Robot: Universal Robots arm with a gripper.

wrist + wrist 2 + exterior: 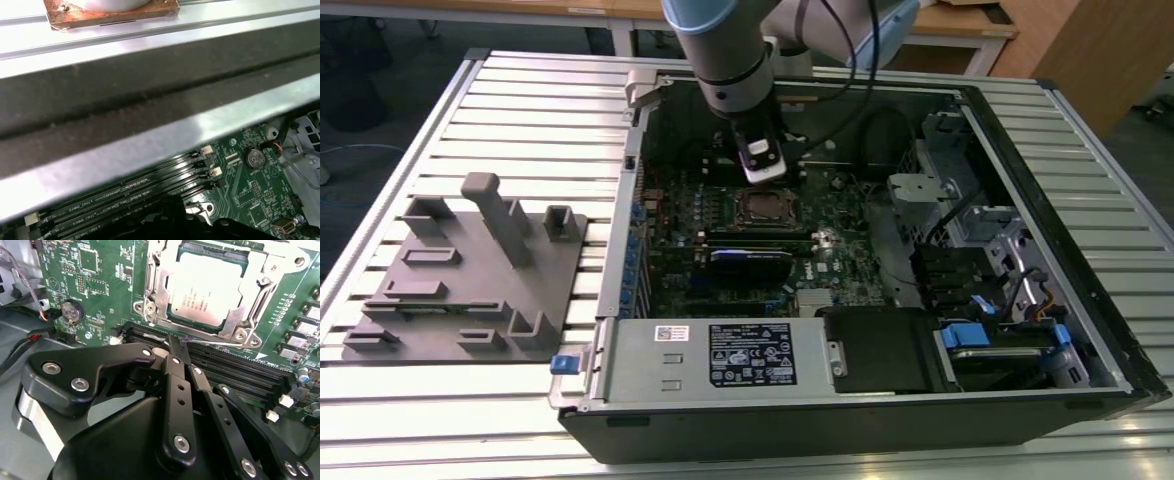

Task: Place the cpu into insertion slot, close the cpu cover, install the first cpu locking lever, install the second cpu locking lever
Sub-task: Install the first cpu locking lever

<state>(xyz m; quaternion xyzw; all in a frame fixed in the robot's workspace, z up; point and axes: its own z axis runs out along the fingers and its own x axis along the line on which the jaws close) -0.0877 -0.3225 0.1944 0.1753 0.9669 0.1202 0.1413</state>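
Pincer: my gripper [179, 347] fills the near part of the second wrist view, its black fingers [176, 371] pressed together to a narrow tip with nothing between them; that tip sits at a thin metal locking lever [210, 341] running along the socket's near edge, and I cannot tell whether it touches.
Cpu: one, silvery-grey [207, 287], seated in the insertion slot [175, 317] just beyond my fingertips.
Cpu cover: one silvery frame [250, 300] lying down around the chip.
Memory slots: several long black ones [235, 370] running under my fingers, on the near side of the socket; I cannot count them surely.
Coin cell: one round battery [71, 311] on the green motherboard [100, 290], well off from the socket.
Case: in the exterior view my arm [727, 60] reaches into the open computer case [1067, 290]; the socket [759, 205] lies just below my wrist.
Fixture: one grey block tray [467, 280] beside the case, on the slatted table [534, 90].
Hidden: my own linkage covers the board nearest me.
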